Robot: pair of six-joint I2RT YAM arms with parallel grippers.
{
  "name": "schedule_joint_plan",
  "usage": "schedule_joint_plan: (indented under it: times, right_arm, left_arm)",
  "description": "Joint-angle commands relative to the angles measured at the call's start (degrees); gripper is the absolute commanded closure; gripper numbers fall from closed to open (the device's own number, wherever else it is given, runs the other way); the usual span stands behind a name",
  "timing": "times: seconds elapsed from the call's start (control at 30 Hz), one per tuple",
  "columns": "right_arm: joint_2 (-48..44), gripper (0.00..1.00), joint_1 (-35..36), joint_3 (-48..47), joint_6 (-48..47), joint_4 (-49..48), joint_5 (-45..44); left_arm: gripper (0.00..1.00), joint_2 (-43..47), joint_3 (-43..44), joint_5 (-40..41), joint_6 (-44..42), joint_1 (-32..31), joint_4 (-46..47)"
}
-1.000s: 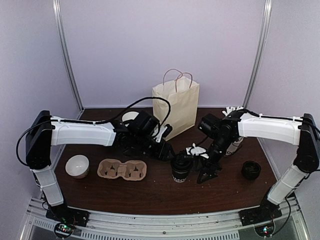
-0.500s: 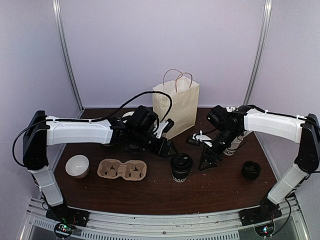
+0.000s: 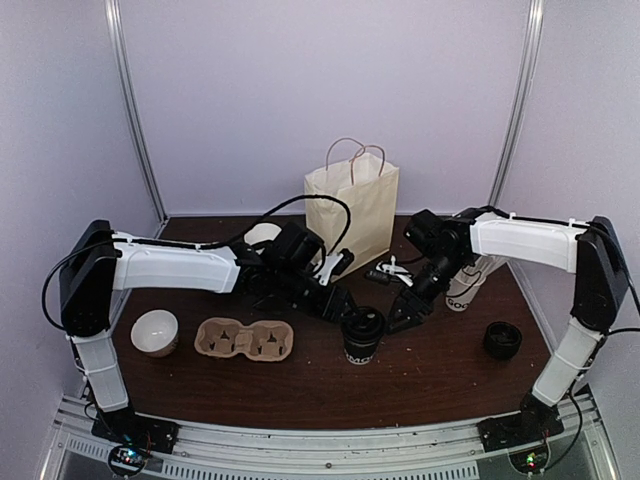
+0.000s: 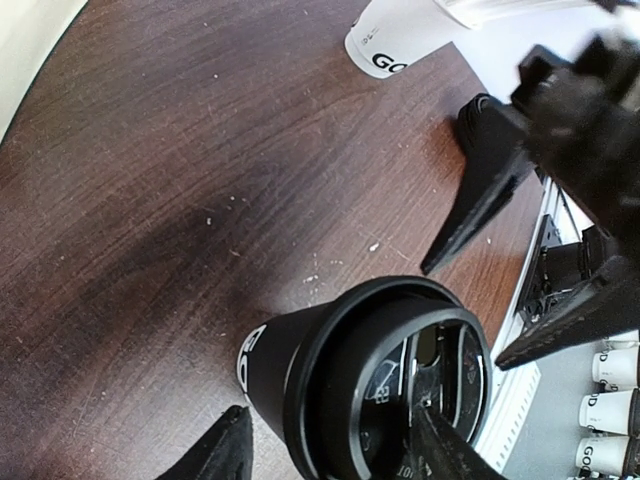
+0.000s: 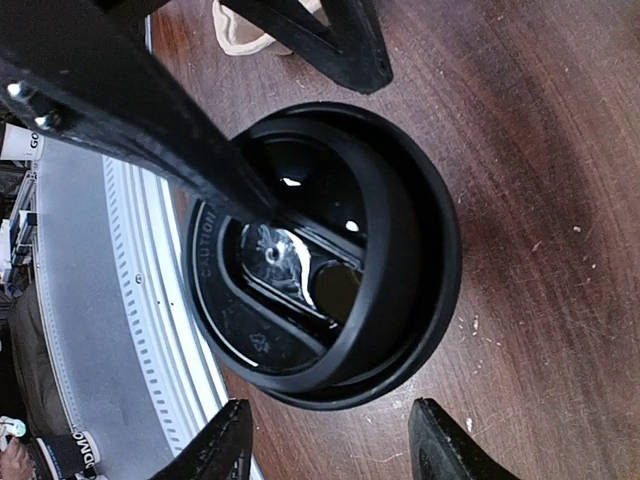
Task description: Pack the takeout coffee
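Top external: cup (image 3: 362, 335) stands upright, lidded, mid-table. Left gripper (image 3: 338, 303) is nearer, just behind-left, fingers spread either side with no grip evident. Right gripper (image 3: 405, 312), just right, is spread and empty. Bag (image 3: 352, 215) stands behind both.

Pale lilac walls (image 3: 300, 90) enclose a dark wood-grain table (image 3: 300, 385); slim metal posts (image 3: 135, 110) stand at ten and two o'clock, an aluminium rail (image 3: 330, 440) at six.
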State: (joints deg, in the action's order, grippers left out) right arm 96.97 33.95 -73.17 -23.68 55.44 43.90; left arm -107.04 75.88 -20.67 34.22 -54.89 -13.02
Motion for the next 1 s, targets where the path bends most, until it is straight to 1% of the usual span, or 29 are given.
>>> schedule_joint_plan:
  times: [0.0, 0.13, 0.27, 0.37, 0.53, 0.7, 0.97]
  right_arm:
    - [1.77, 0.43, -0.54, -1.53, 1.12, -0.31, 2.34]
    - [3.28, 0.44, -0.59, -2.18, 1.57, -0.24, 3.63]
    - [5.1, 0.45, -0.65, -2.57, 2.38, -0.1, 1.7]
    - [7.08, 0.46, -0.73, -2.78, 3.33, 0.65, -1.34]
    - [11.57, 0.48, -1.09, -2.66, 5.07, 1.68, -11.53]
    - [14.95, 0.51, -1.37, -2.03, 6.02, 1.88, -15.97]
    - [13.88, 0.52, -1.35, -2.16, 5.79, 1.42, -19.9]
  left_arm:
    - [0.44, -0.93, 0.14, -0.14, 0.38, 0.14, 1.27]
    - [0.46, -1.13, -0.29, -0.33, 0.76, 0.14, 1.08]
    - [0.47, -1.4, -0.44, -0.7, 0.91, 0.15, 0.98]
    - [0.49, -1.56, -0.64, -0.95, 1.07, 0.14, 0.94]
    - [0.49, -1.39, -0.73, -0.58, 0.89, 0.22, 0.18]
    - [0.5, -1.49, -0.49, -0.34, 0.59, 0.24, -0.51]
    - [0.5, -1.25, -0.2, -0.25, -0.01, 0.23, -1.3]
